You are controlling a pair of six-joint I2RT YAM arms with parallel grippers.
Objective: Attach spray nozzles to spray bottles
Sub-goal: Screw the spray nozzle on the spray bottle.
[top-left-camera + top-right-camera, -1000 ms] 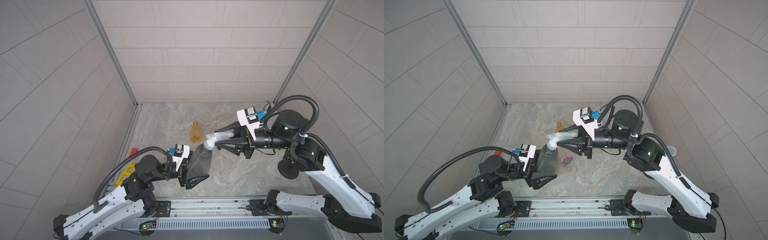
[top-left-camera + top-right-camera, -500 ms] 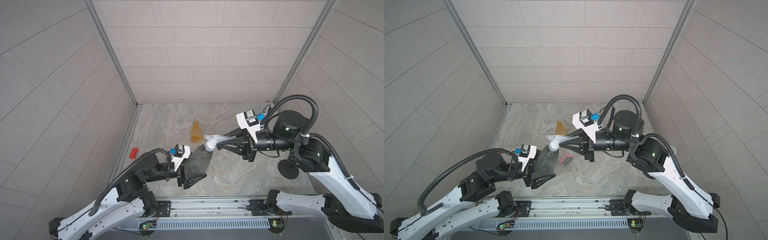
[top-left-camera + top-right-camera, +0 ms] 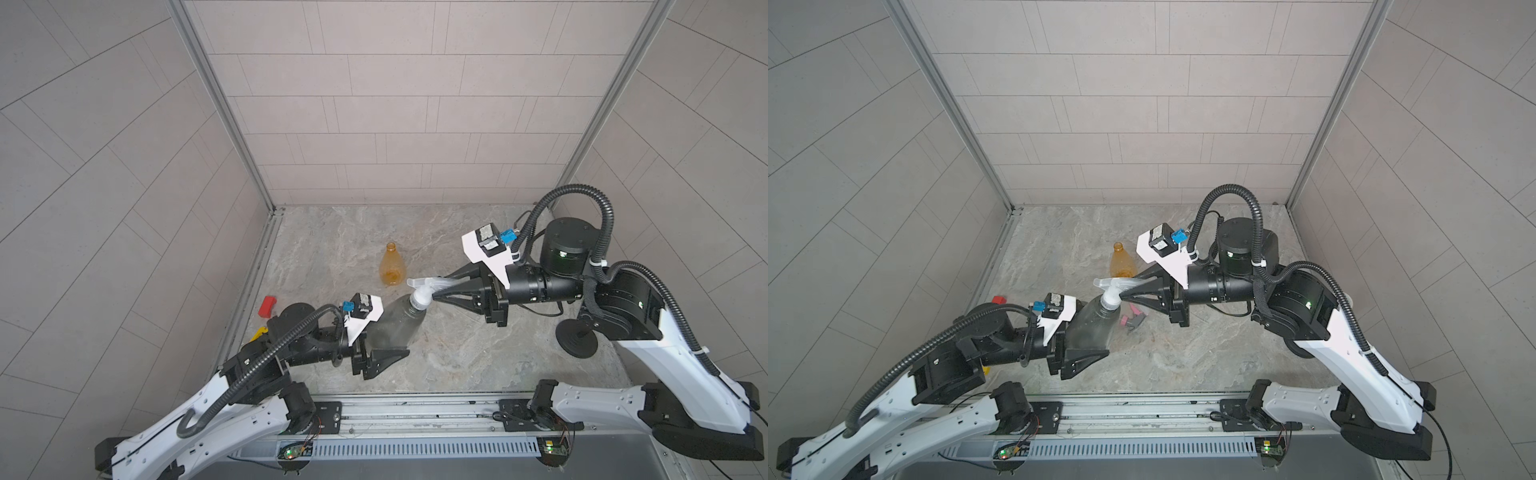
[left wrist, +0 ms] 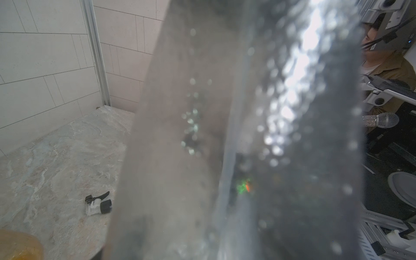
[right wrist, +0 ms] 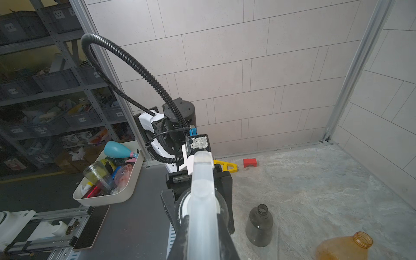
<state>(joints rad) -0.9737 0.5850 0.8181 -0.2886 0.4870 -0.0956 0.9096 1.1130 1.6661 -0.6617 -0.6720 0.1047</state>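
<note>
Plastics: smoky grey bottle [image 3: 395, 328] translucent, smooth, glossy with bright highlights; white nozzle [image 3: 420, 296] frosted, semi-matt; orange bottle [image 3: 390, 270] clear amber, slight sheen; cable conduit [image 3: 577, 190] ribbed, dull black. Surroundings: tabletop [image 3: 457, 357] veined stone-look, matt; wall tiles [image 3: 395, 124] matt, finely speckled; corner posts [image 3: 224, 104] brushed metal.

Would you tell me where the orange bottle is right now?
In both top views the orange bottle stands uncapped, left of centre, just behind the white nozzle that the right gripper holds.

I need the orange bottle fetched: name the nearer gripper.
Right. The right gripper, shut on the white nozzle, is just beside the orange bottle; the left gripper, holding the grey bottle, is farther off.
</note>
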